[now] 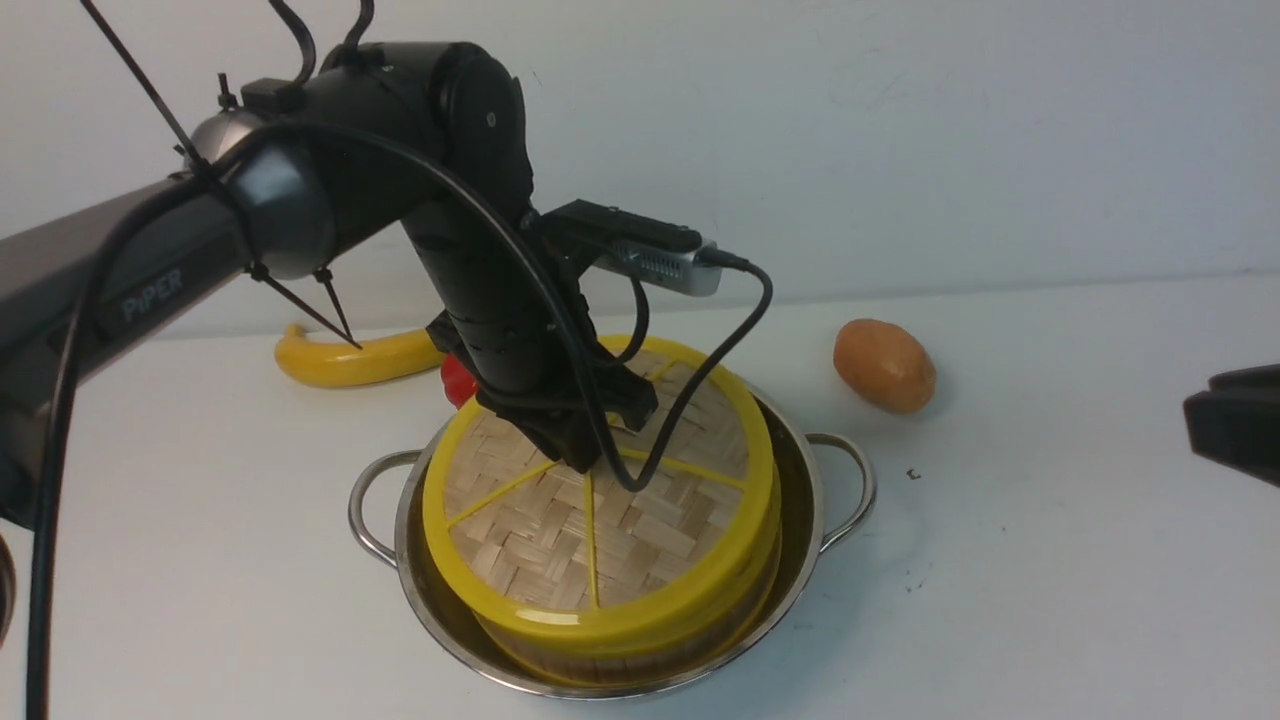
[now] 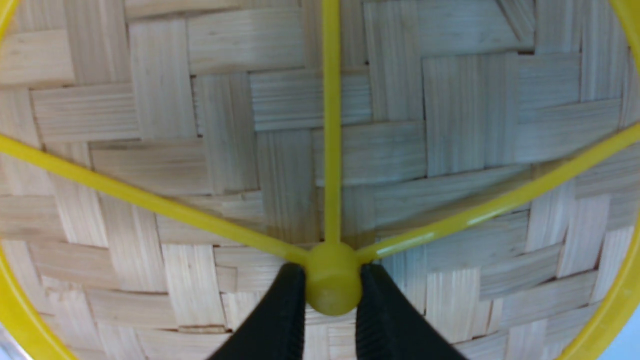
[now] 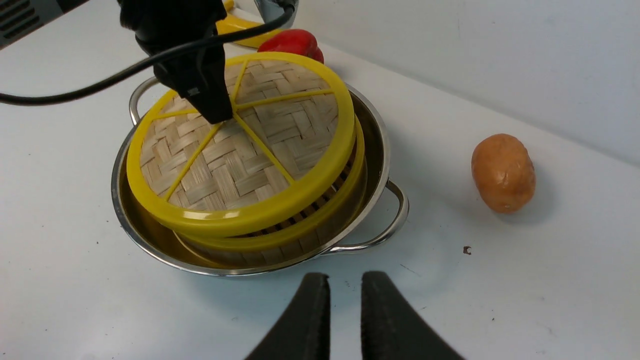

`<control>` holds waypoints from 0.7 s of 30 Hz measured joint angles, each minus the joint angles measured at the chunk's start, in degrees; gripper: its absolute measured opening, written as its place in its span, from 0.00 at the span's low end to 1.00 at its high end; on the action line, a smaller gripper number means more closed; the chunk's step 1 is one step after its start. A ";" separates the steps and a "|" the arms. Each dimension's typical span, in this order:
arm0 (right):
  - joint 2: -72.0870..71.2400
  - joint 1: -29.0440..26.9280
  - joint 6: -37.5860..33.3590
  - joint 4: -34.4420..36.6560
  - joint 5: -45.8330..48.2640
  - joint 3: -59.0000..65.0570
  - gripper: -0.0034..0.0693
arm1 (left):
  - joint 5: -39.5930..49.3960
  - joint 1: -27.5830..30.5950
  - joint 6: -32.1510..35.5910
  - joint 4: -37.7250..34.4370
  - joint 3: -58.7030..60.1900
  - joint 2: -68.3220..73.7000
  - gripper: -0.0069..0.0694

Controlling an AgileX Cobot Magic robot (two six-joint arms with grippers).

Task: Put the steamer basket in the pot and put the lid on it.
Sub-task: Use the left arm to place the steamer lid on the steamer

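The steel pot [image 1: 805, 530] stands mid-table with the steamer basket [image 3: 305, 225] inside it. Only the basket's yellow rim and bamboo wall show, and its contents are hidden. The woven lid [image 1: 550, 525] lies over the basket, tilted and a little off-centre, and one side stands clear of the basket rim in the right wrist view. My left gripper [image 2: 332, 272] comes down from above and is shut on the lid's yellow centre knob [image 2: 332, 295]. My right gripper [image 3: 344, 282] hovers over bare table beside the pot, jaws a narrow gap apart with nothing between them.
A brown potato [image 1: 885, 365] lies to the right of the pot. A banana [image 1: 350, 360] and a red fruit [image 1: 458, 380] lie behind the pot on the left. The left arm's cable [image 1: 690, 400] hangs over the lid. A white wall closes the table's far side.
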 joint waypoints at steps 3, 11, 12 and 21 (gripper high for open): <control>0.00 0.00 0.00 0.00 0.00 0.00 0.17 | 0.00 0.00 0.16 0.32 -0.19 0.00 0.25; 0.00 0.00 0.00 0.05 0.00 0.00 0.17 | -0.48 0.00 0.30 0.15 -0.77 1.45 0.25; 0.00 0.00 -0.04 0.05 0.00 0.00 0.17 | -0.48 0.00 0.30 0.03 -0.77 1.97 0.25; 0.00 0.00 -0.15 0.05 0.04 0.00 0.17 | -0.54 0.00 0.67 -0.14 -1.38 2.75 0.25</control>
